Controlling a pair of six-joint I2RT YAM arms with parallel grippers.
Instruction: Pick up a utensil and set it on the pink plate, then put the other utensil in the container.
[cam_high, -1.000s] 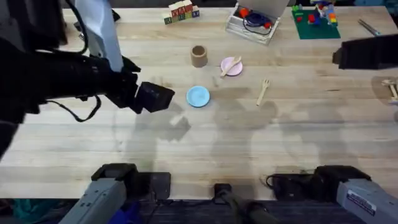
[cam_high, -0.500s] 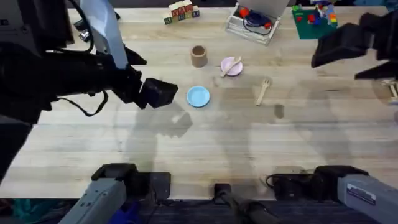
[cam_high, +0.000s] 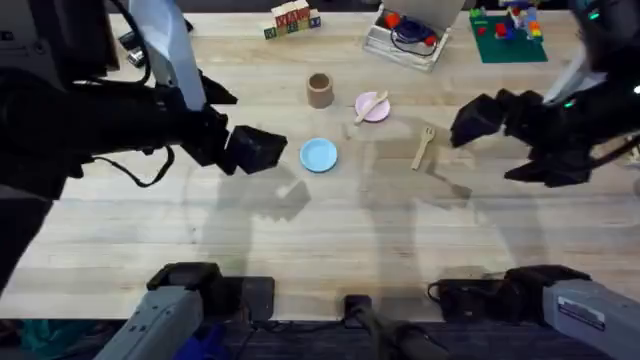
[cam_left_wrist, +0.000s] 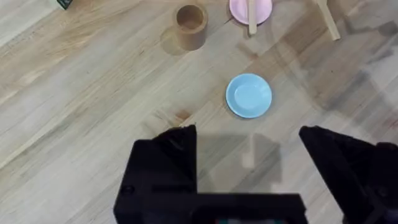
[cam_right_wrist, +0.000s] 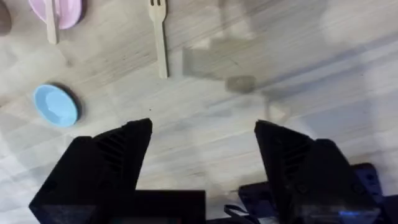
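No legible text, label, brand or number anywhere on the table. Wooden letter blocks (cam_high: 291, 19) at the far edge carry red markings, too small to read. A pale label (cam_high: 582, 322) sits on the right arm's base housing, its print unreadable. Plates, cup and wooden utensils bear no visible markings.

Arms, 2 pcs: matte black housings; blocky black pincer (cam_high: 262, 152) fingers (cam_left_wrist: 163, 163); black cable on left; grey-white base covers w/ label.
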